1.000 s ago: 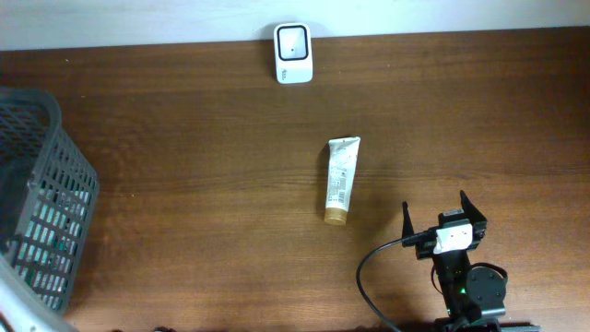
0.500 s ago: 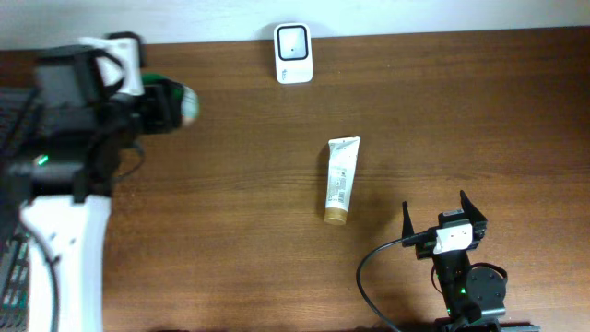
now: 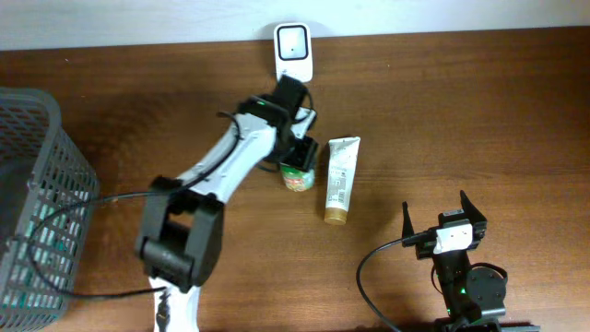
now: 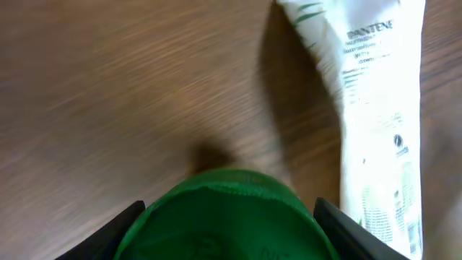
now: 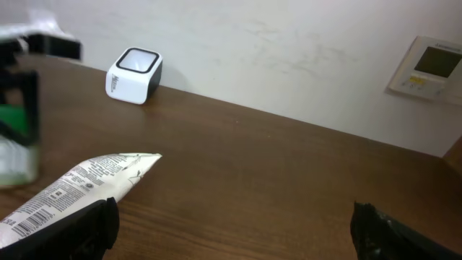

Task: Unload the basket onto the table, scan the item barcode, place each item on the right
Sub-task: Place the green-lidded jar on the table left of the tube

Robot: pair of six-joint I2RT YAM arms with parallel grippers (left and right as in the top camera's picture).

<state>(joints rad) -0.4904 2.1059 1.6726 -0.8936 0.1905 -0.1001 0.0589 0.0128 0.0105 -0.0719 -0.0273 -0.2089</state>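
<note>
Nearest my side of the tabletop point(image 3: 479, 111), the right fingers point(image 3: 406, 219) stand wide apart and hold nothing, with a black cable point(image 3: 369, 267) looping beside that arm. Off at the left edge sits a grey slatted basket point(image 3: 55, 184). Just beyond the right arm a white tube point(image 3: 339, 180) lies flat, its tan cap toward me and its crimped end pointing at the far edge. A barcode shows on it in the right wrist view. Just left of the tube, the left fingers point(image 4: 121, 230) are clamped on a green-capped bottle point(image 3: 298, 175), one finger at each side of the cap in the left wrist view. I cannot tell whether the bottle touches the wood. The left arm reaches diagonally across from the near left. Farthest off, at the back edge by the pale wall, the white scanner point(image 3: 293, 53) sits with its window facing up, apart from the bottle.
</note>
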